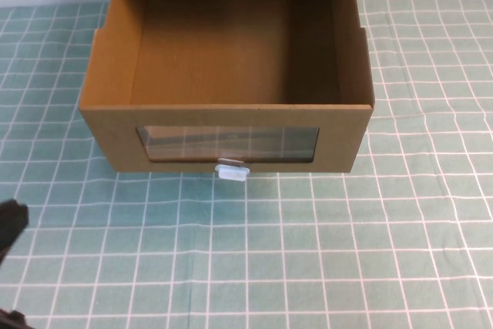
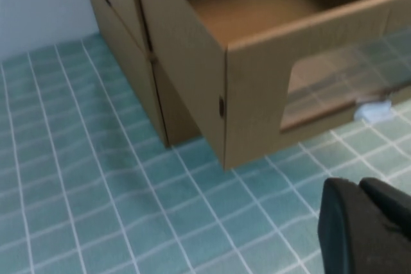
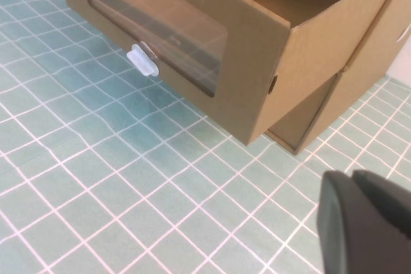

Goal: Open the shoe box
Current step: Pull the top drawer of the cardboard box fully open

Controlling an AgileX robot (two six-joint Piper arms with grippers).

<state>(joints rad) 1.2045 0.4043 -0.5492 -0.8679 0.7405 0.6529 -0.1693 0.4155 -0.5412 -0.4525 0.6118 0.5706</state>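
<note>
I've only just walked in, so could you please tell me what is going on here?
The brown cardboard shoe box with a clear front window already has its drawer pulled out, and the drawer is empty. Neither arm touches it. The left gripper is off to the robot's left, short of the box, and the right gripper, shut, hangs clear of the box's right corner.

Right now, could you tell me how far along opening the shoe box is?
Done: the drawer stands pulled well out of the shoe box sleeve, its inside exposed, with the white pull tab at the front. In hand: nothing; the left gripper hovers at the near left, the right gripper, shut, off the box's right front corner, both apart from it. Left: seemingly nothing.
</note>
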